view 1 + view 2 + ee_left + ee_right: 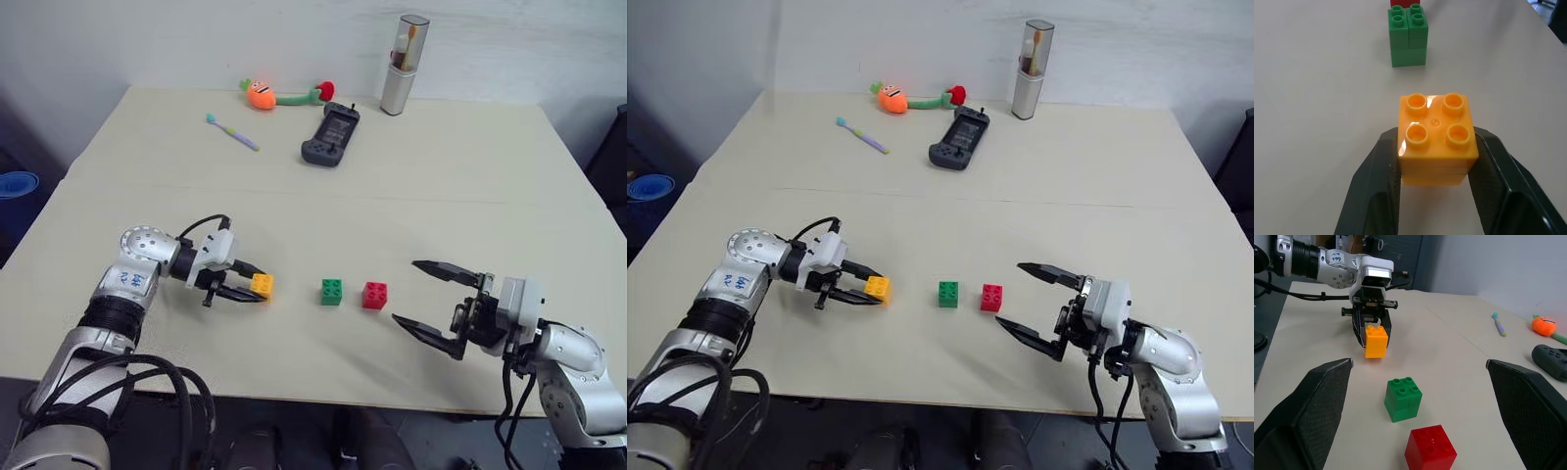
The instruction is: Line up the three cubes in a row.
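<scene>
The orange-yellow cube (262, 285) is clamped between the two black fingers of my left gripper (261, 287), which is shut on it at the table's near left. I cannot tell whether it rests on the table or hangs just above it. The green cube (331, 292) stands on the table a short way to its right. The red cube (374, 295) stands close beside the green one, further right. In the left wrist view the orange-yellow cube (1436, 142) faces the green cube (1408, 39). My right gripper (404, 290) is open, just right of the red cube, with nothing between its fingers.
At the far side of the beige table (313, 215) lie a plush carrot toy (260, 94), a toothbrush (231, 131) and a dark handheld game console (330, 135). An upright toothbrush case (402, 64) stands there too. A blue bowl (15, 183) sits off the table's left.
</scene>
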Robot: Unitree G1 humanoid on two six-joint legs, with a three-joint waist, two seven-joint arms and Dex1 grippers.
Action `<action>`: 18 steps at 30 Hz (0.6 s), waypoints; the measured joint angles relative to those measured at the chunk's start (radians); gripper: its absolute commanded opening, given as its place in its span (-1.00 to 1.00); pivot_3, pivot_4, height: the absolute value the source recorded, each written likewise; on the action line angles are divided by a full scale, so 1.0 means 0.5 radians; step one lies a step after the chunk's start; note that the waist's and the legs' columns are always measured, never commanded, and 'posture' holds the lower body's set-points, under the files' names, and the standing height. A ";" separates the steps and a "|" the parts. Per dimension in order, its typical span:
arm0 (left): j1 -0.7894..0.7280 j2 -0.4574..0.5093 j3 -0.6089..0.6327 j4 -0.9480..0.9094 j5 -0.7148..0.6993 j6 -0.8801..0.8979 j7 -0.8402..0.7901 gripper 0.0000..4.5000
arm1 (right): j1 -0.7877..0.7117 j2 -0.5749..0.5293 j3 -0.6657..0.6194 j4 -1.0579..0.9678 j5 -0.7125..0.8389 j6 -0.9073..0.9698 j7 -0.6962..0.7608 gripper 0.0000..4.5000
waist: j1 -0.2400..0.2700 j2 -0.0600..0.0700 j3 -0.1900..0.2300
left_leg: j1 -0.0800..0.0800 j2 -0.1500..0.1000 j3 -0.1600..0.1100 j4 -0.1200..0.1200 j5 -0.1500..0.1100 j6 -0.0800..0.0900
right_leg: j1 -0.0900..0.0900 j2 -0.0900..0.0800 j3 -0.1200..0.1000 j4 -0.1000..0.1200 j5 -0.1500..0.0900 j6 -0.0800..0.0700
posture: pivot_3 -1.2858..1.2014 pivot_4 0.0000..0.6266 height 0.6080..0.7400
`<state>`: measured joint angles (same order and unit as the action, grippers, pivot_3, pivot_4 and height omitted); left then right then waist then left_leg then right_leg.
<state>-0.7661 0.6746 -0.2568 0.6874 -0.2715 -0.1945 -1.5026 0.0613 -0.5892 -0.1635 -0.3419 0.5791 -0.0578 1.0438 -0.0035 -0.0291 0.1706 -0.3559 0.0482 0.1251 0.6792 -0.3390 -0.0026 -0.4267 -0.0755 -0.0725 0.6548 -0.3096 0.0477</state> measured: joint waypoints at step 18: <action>-0.165 -0.199 -0.068 0.502 0.083 -0.281 0.000 0.24 | 0.124 0.000 -0.025 -0.174 0.003 0.078 -0.135 1.00 | -0.003 0.000 0.000 | -0.003 -0.001 -0.002 0.005 -0.002 0.004 | 0.001 -0.001 -0.004 -0.001 0.000 0.001 | 0.03 -0.52 1.00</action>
<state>-0.8489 0.5748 -0.2910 0.9386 -0.2300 -0.3352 -1.5025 0.1235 -0.5893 -0.1759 -0.4287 0.5807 -0.0188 0.9764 -0.0048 -0.0294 0.1707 -0.3575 0.0476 0.1239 0.6816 -0.3402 -0.0005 -0.4264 -0.0758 -0.0746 0.6543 -0.3096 0.0481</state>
